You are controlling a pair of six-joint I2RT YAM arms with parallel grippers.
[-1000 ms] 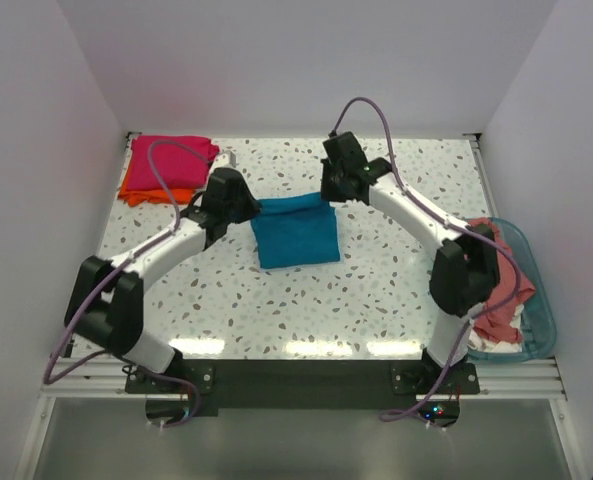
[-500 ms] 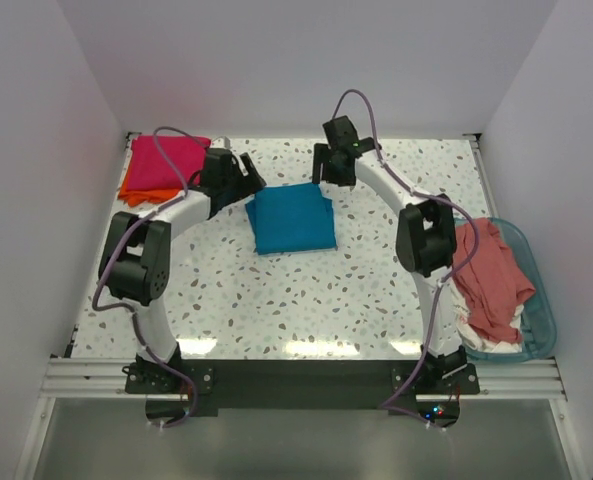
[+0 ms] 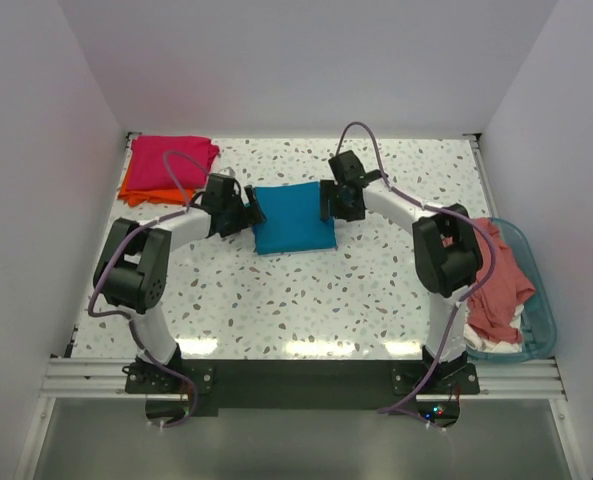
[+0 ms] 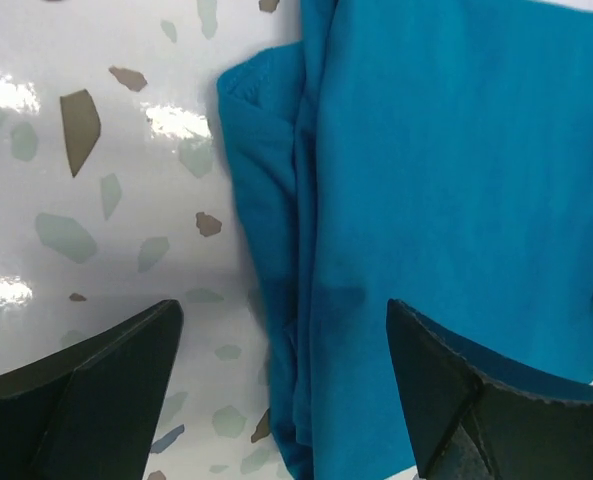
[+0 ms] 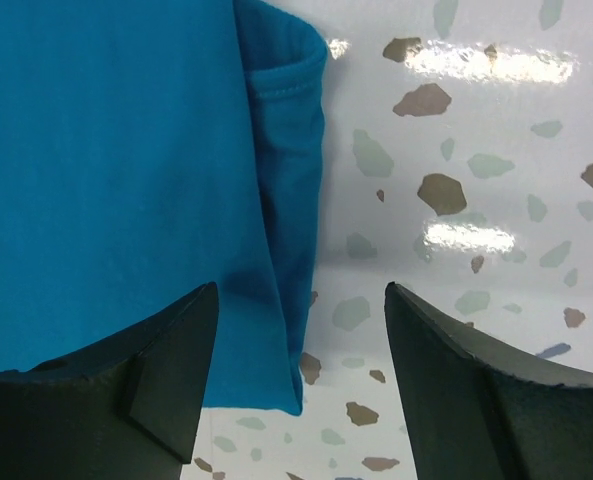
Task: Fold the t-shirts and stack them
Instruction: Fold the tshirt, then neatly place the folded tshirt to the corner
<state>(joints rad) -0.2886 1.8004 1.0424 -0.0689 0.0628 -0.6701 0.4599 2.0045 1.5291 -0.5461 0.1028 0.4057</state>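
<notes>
Teal t-shirt [image 3: 294, 218]: folded, likely soft, light, floppy. Best pinch all layers at side edges. Left gripper [image 4: 286, 400], right gripper [image 5: 301, 385] spread wide, straddling those edges.

No readable text or labels anywhere

1. The teal-blue t-shirt [image 3: 294, 220] is one plain colour, shading darker along its folded edges.
2. The magenta t-shirt [image 3: 173, 158] and the orange t-shirt [image 3: 144, 190] are both plain and vivid.
3. The salmon-pink t-shirt [image 3: 496, 270] is plain; the basket [image 3: 541, 335] is clear plastic tinted blue.
4. The table [image 3: 326, 290] is glossy white, flecked with grey, brown and pale green.
5. The left arm [image 3: 166, 235] and right arm [image 3: 401, 205] are white with black joints and purple cables [image 3: 359, 126].
6. The left gripper [image 4: 286, 390] and right gripper [image 5: 296, 380] are black.
</notes>
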